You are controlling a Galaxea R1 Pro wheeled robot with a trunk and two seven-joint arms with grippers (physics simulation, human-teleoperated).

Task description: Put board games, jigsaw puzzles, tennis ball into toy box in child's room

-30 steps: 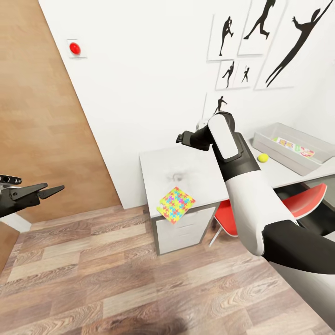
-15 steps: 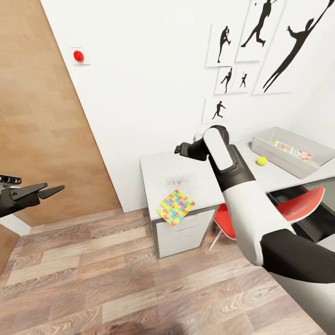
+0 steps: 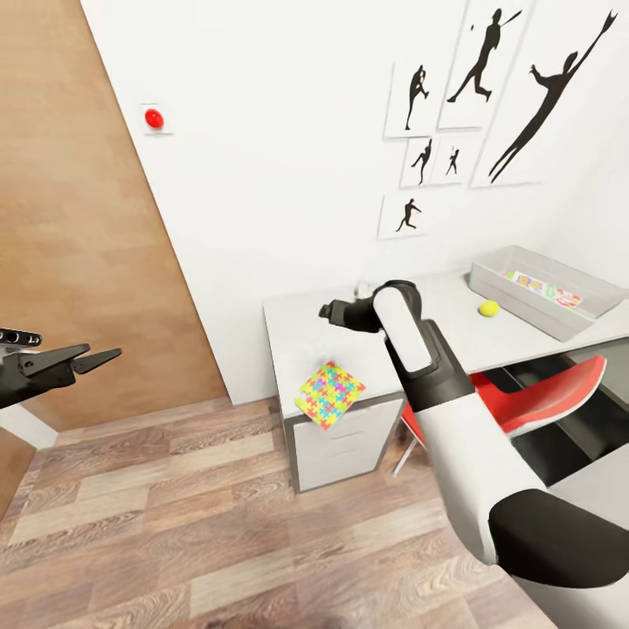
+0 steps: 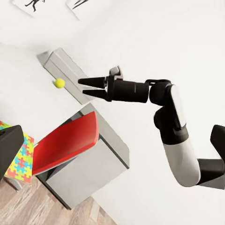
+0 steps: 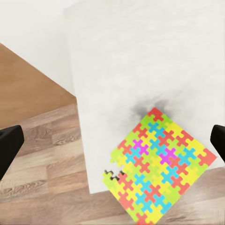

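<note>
A multicolour jigsaw puzzle (image 3: 330,393) lies on the near corner of the pale table (image 3: 293,336), overhanging its front edge. My right gripper (image 3: 326,310) hovers open over the table behind the puzzle. The right wrist view looks down on that puzzle (image 5: 159,164) between the spread fingers (image 5: 9,145). The tennis ball (image 3: 488,307) rests on the table beside the grey toy box (image 3: 524,307), which holds a flat colourful item. My left gripper (image 3: 103,351) hangs open and empty far to the left, over the floor. From the left wrist I see the open right gripper (image 4: 80,87), the ball (image 4: 59,83) and the puzzle (image 4: 21,161).
A red chair (image 3: 542,393) is tucked under the table right of the grey drawers (image 3: 336,441). A wooden door (image 3: 79,218) stands at the left. Black sports silhouettes (image 3: 524,96) and a red button (image 3: 154,118) hang on the white wall. Wood-plank floor (image 3: 175,524) spreads in front.
The whole view has shifted as the camera moved. My right gripper has come lower and nearer the puzzle on the table corner. The left gripper has kept its pose.
</note>
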